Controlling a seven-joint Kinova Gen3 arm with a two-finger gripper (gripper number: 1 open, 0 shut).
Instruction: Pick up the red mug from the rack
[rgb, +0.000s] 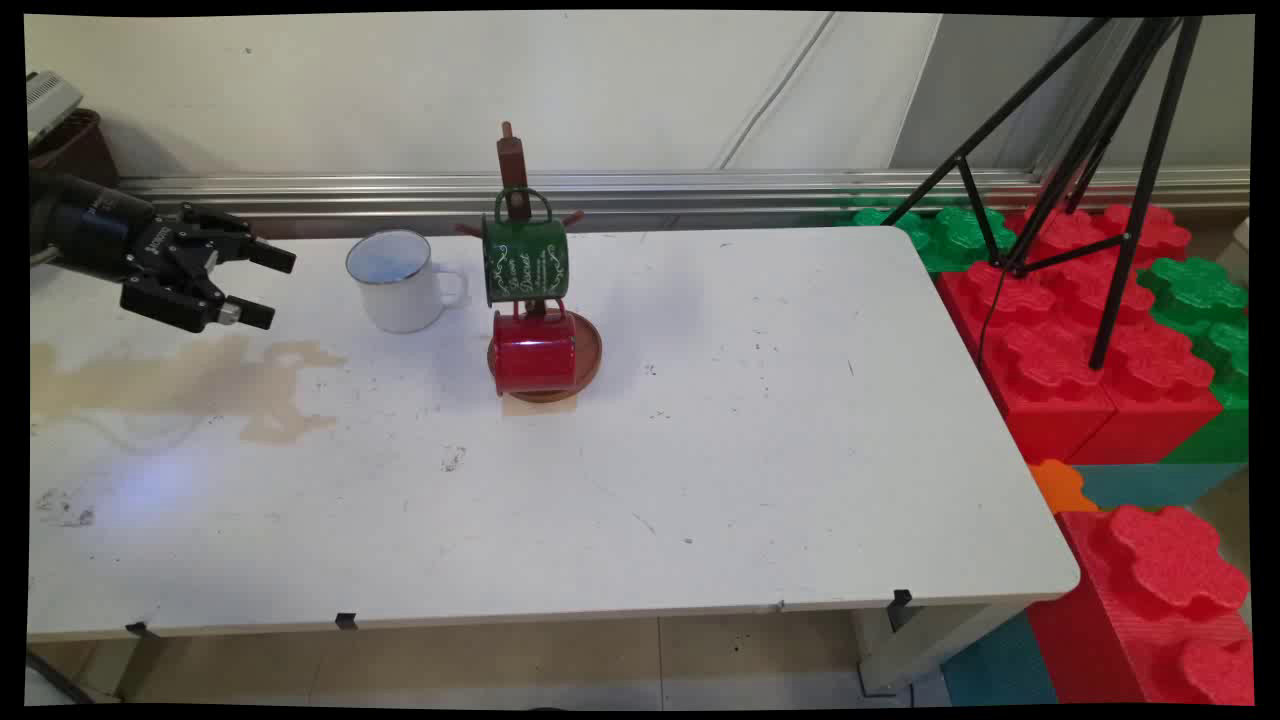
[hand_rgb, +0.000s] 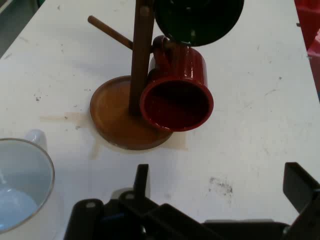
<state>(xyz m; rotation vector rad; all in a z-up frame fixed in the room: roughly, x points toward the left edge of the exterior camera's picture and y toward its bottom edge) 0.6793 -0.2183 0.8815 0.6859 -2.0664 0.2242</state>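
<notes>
My black gripper (rgb: 266, 288) hovers open at the table's far left, fingers pointing right with nothing between them. Nearest to it, about a hand's width to the right, stands a white enamel mug (rgb: 397, 280), seen at the lower left of the hand view (hand_rgb: 22, 187). Beyond it is a brown wooden mug tree (rgb: 516, 180) on a round base (hand_rgb: 116, 115). A green mug (rgb: 525, 258) hangs from an upper peg and a red mug (rgb: 534, 352) from a lower one, its mouth facing the hand camera (hand_rgb: 176, 105). In the hand view the fingers (hand_rgb: 141, 179) are spread wide.
A brownish stain (rgb: 190, 380) marks the white table (rgb: 700, 450) below the gripper. A black tripod (rgb: 1080, 150) stands over red and green foam blocks (rgb: 1080, 330) past the table's right edge. A metal rail (rgb: 700, 185) runs along the wall.
</notes>
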